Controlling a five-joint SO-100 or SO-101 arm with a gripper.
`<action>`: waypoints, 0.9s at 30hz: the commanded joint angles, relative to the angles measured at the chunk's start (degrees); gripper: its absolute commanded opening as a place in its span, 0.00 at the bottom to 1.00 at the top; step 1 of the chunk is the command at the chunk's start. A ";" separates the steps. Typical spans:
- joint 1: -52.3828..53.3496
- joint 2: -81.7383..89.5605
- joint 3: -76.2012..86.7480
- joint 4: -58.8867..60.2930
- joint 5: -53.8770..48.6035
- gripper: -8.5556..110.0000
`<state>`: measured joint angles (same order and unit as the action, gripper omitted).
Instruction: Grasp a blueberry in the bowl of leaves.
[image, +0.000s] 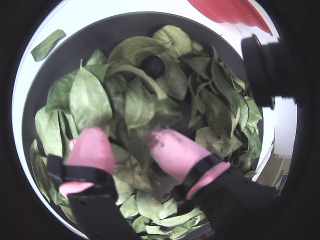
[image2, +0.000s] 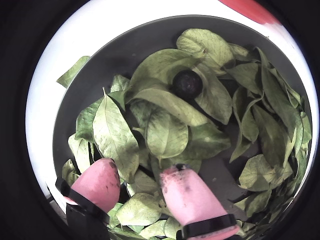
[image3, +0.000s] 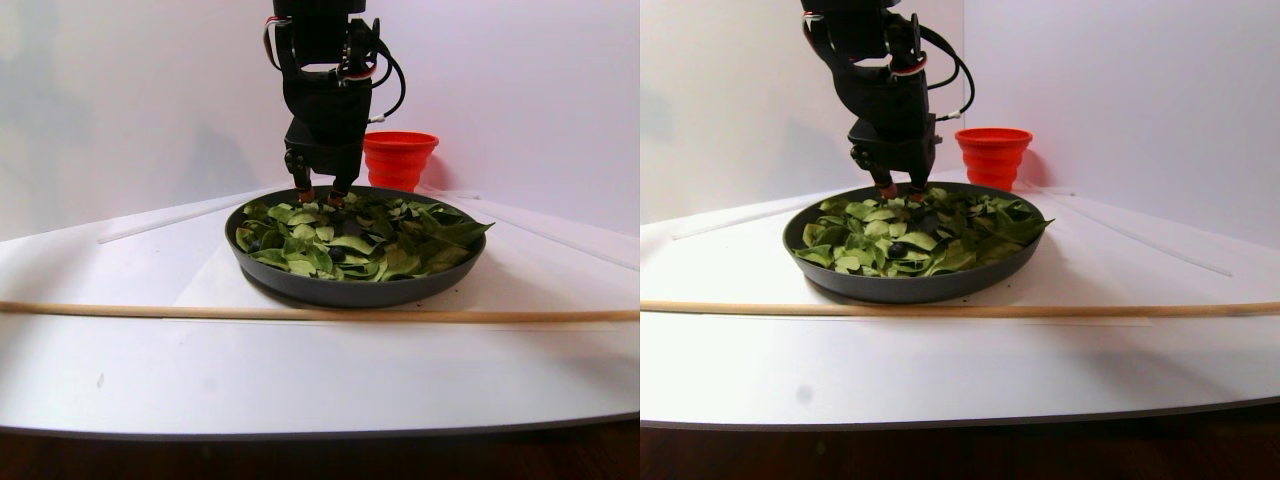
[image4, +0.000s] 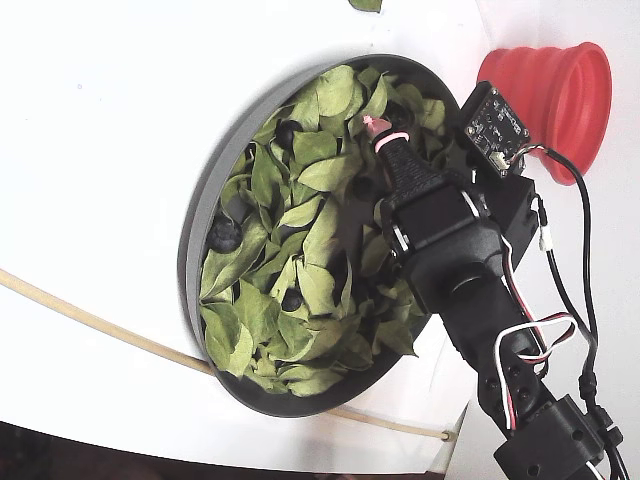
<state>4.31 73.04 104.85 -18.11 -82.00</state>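
The dark-grey bowl (image4: 197, 225) is full of green leaves (image4: 320, 170). A dark blueberry (image: 152, 65) lies among the leaves ahead of my fingers, and it also shows in another wrist view (image2: 187, 83). The fixed view shows more blueberries (image4: 224, 235) near the bowl's left side. My gripper (image: 125, 134) is open and empty, and its pink fingertips (image2: 102, 175) hover just over the leaves short of the berry. In the stereo pair view the gripper (image3: 320, 192) points down over the bowl's far side. Leaves lie between the jaws, and nothing is held.
A red ribbed cup (image4: 550, 85) stands just beyond the bowl, also seen in the stereo pair view (image3: 400, 158). A long thin wooden stick (image3: 300, 313) lies across the white table in front of the bowl. A loose leaf (image: 47, 44) lies outside the rim.
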 joint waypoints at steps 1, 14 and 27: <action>1.76 2.99 -2.99 -0.70 -6.77 0.21; 1.85 2.99 -2.99 -0.70 -6.77 0.21; 2.29 3.34 -1.85 -0.70 -7.56 0.21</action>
<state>5.62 73.04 104.85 -18.11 -88.77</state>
